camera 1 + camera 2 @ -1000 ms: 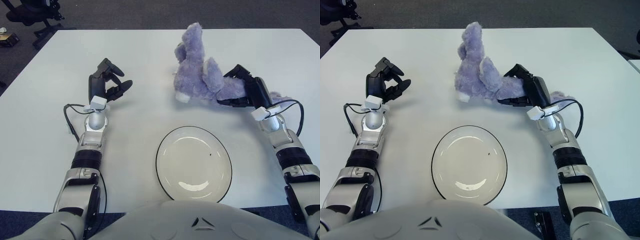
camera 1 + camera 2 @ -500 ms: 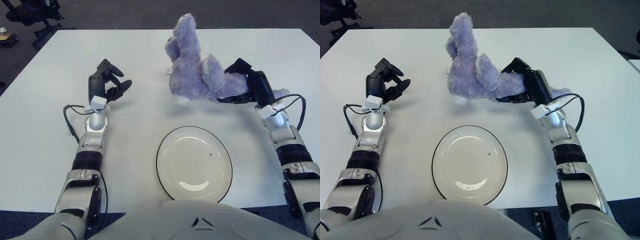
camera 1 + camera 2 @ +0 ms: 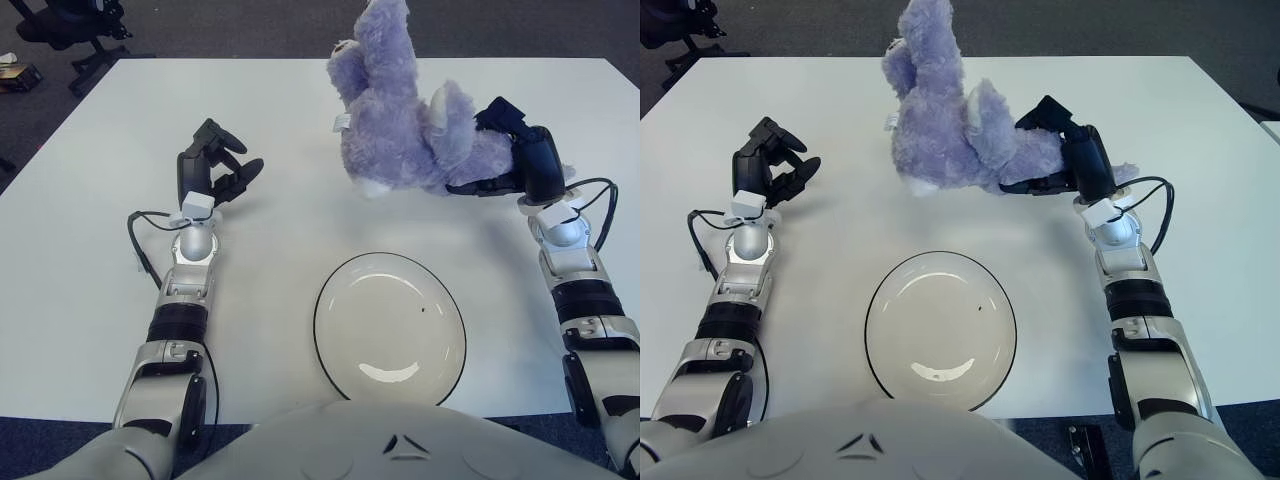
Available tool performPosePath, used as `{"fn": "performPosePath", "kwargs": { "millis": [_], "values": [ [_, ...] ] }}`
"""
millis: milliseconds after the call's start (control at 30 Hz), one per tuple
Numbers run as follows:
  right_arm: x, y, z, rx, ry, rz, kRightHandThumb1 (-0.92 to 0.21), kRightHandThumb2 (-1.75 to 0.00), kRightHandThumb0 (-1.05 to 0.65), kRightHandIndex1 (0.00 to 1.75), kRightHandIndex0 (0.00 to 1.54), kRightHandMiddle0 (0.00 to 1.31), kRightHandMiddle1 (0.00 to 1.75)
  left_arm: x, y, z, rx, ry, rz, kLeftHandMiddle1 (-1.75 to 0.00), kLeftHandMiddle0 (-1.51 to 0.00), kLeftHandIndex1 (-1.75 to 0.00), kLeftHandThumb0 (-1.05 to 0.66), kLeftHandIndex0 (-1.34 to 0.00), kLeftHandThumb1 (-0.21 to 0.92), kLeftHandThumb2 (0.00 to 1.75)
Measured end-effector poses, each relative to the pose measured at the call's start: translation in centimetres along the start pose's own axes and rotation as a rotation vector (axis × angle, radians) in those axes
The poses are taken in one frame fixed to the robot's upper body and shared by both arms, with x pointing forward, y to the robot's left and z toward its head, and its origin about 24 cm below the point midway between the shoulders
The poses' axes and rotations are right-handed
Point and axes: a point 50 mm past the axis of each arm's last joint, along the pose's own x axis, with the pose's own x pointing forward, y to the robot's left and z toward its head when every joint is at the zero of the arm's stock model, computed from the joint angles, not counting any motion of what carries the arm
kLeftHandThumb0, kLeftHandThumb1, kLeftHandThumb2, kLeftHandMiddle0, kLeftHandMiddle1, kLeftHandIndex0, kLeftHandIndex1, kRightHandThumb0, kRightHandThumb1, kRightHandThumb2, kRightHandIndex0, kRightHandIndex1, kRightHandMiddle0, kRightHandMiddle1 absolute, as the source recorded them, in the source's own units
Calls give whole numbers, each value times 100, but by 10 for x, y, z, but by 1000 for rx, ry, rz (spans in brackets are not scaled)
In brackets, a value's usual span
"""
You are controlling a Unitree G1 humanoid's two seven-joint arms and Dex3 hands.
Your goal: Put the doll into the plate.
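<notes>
Gripping the purple doll (image 3: 400, 130), your right hand (image 3: 520, 160) holds it beyond the plate (image 3: 390, 325). Your left hand (image 3: 212, 170) shows over the worktop (image 3: 80, 250), fingers loosely curled, grasping nothing.

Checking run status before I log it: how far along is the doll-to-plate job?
Done: the right hand has grasped the purple doll and holds it up off the white table. In hand: carrying it; the doll shows beyond the plate, not over it. Left: bring it over the plate, which holds nothing, lower and release. The left hand shows left of the doll, holding nothing.
</notes>
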Motion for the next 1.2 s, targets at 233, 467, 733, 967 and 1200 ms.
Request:
{"fn": "performPosePath", "kwargs": {
  "millis": [233, 467, 733, 967, 1200],
  "values": [
    [3, 0, 5, 25, -63, 18, -92, -10, -36, 175, 105, 83, 175, 0, 1, 0, 0, 3, 4, -175, -86, -175, -6, -63, 92, 12],
    [4, -3, 6, 65, -56, 64, -92, -12, -39, 175, 105, 82, 175, 1, 1, -1, -2, 8, 8, -175, -86, -175, -6, -64, 92, 12],
    [10, -8, 13, 167, -60, 111, -92, -9, -39, 175, 104, 80, 175, 1, 1, -3, -2, 21, 10, -175, -87, -175, -6, -64, 92, 11],
    [9, -11, 16, 204, -62, 144, -92, -7, -34, 175, 104, 79, 175, 2, 1, -3, -4, 25, 10, -175, -87, -175, -6, -64, 92, 11],
    [9, -14, 20, 227, -79, 194, -92, -5, -30, 175, 104, 78, 175, 3, 1, -3, -9, 29, 13, -175, -87, -175, -6, -64, 92, 11]
  ]
}}
